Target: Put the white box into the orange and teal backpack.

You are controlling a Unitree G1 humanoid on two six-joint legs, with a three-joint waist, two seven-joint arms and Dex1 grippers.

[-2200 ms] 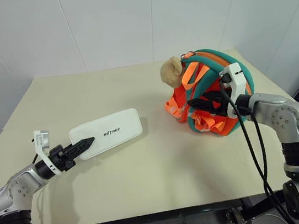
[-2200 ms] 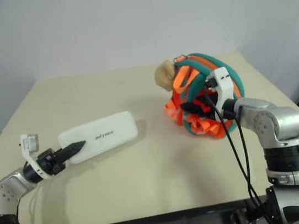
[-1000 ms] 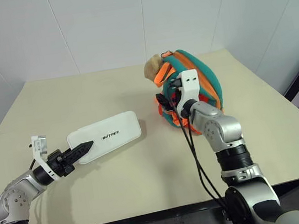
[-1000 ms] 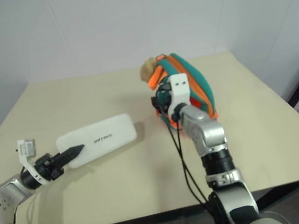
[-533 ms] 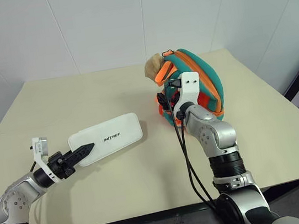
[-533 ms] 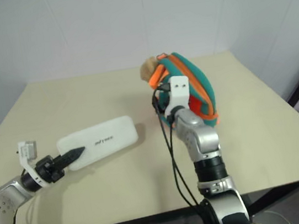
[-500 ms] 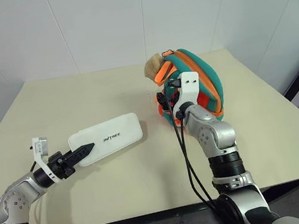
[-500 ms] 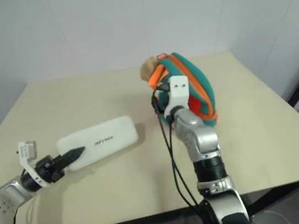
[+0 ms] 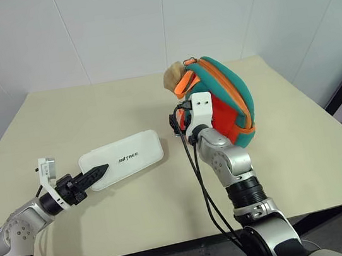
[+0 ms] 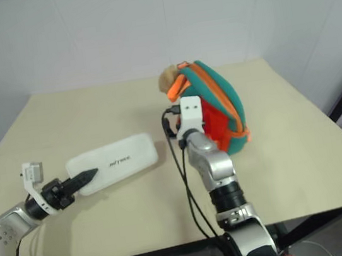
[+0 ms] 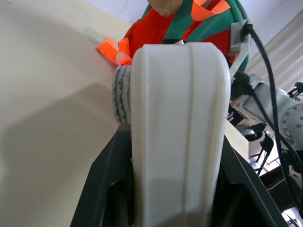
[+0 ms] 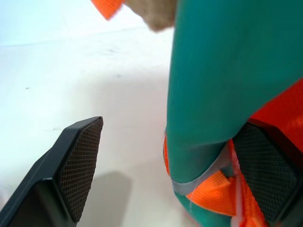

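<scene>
White box clamped at one end, backpack propped upright on the worktop.

The white box (image 9: 121, 160) carried dark lettering that looked like "INITREE", though it was too small to be sure. It was held up off the worktop (image 9: 92, 113), left of the orange and teal backpack (image 9: 222, 105), with the left gripper (image 9: 94, 173) clamped on its near end. The right gripper (image 12: 165, 175) had its jaws wide apart around a teal edge of the backpack, one pad (image 12: 80, 161) out over the bare worktop. Compared with two seconds earlier, the backpack had gone from a slumped heap with straps spilling out to standing upright, and the right arm had swung across to its left side; the box had not shifted.
</scene>
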